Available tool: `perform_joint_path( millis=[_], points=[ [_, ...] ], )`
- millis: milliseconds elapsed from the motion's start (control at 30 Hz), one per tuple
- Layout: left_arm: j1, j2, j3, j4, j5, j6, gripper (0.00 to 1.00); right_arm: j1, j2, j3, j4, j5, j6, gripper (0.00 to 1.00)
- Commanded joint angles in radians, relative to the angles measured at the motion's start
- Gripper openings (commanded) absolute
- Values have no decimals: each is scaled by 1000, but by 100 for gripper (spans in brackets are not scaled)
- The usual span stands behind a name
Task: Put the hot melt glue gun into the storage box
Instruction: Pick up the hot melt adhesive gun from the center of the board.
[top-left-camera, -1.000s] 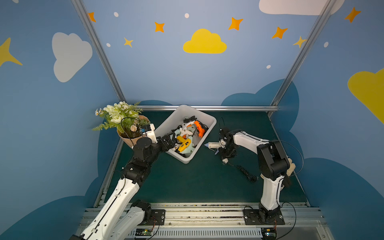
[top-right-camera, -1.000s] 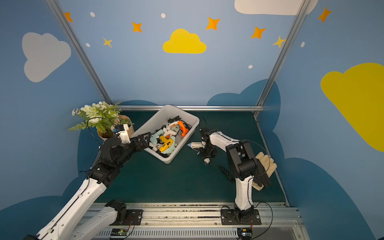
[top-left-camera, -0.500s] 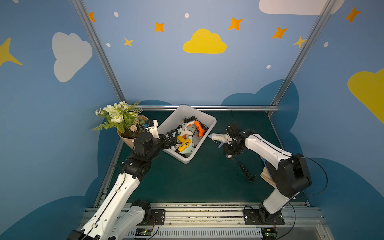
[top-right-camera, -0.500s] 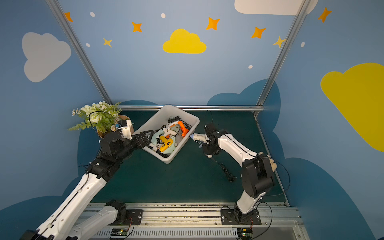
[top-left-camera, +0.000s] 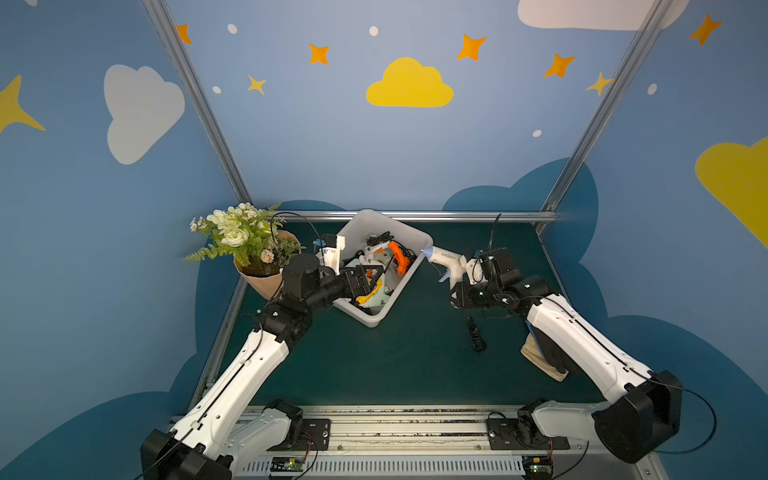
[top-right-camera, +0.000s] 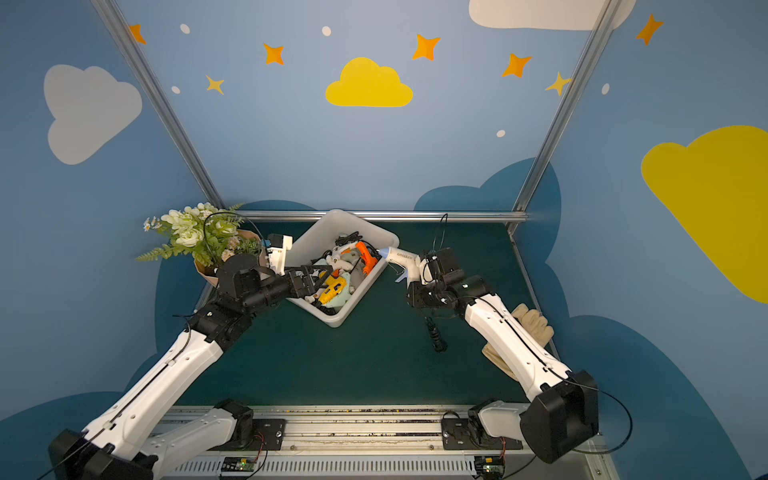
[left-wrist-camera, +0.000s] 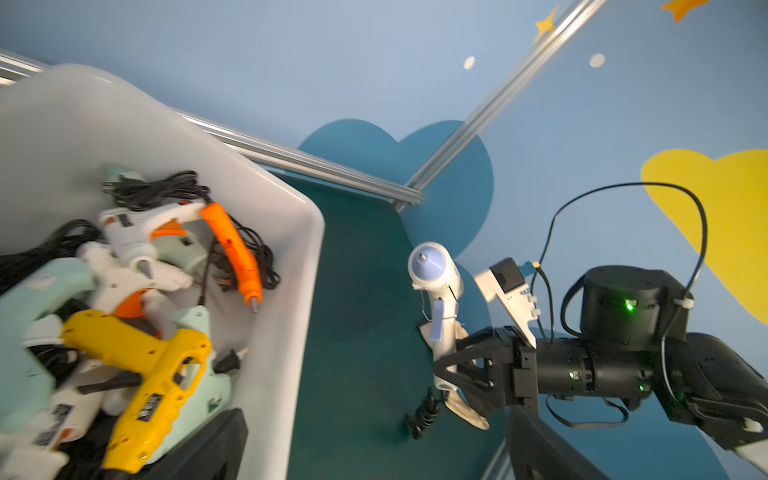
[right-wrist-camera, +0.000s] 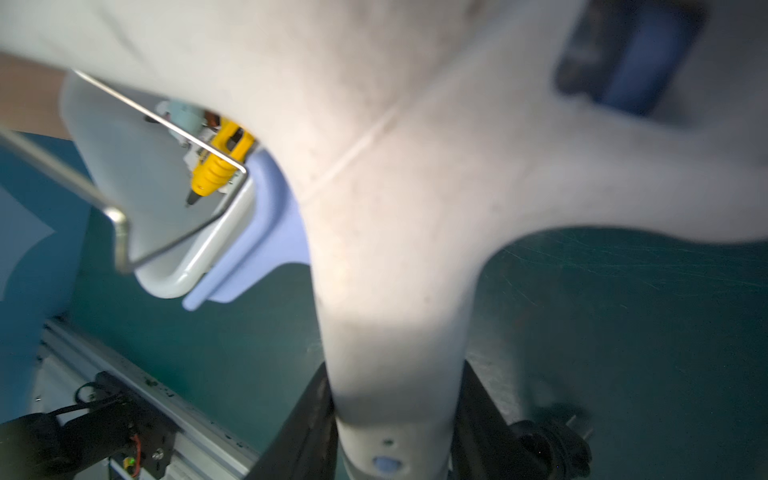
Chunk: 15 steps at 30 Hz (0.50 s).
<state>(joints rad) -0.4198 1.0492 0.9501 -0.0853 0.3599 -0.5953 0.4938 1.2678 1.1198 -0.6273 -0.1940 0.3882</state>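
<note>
My right gripper is clamping the hot melt glue gun by its handle, just beside the storage box. My left gripper is gaping wide.

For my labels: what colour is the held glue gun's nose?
Nose: pale blue, best in left wrist view.

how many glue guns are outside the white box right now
1. The white glue gun with the pale blue nozzle, held by the right gripper above the mat, just beside the storage box. The right arm hides some mat, so another could be hidden.
</note>
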Motion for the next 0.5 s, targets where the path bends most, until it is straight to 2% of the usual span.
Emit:
perform_joint_path(
  millis=[0,133,267,467],
  points=[
    [-78,14,24,94,34,24,100,8,-65,-43,207,-100,103,0],
    [-165,49,4,198,28,25,100,18,-108,-94,327,-146,184,0],
    [-235,100,4,265,15,20,100,45,-141,-107,371,-137,210,0],
    [-323,162,19,294,-99,41,100,88,-195,-133,419,-95,227,0]
  ],
)
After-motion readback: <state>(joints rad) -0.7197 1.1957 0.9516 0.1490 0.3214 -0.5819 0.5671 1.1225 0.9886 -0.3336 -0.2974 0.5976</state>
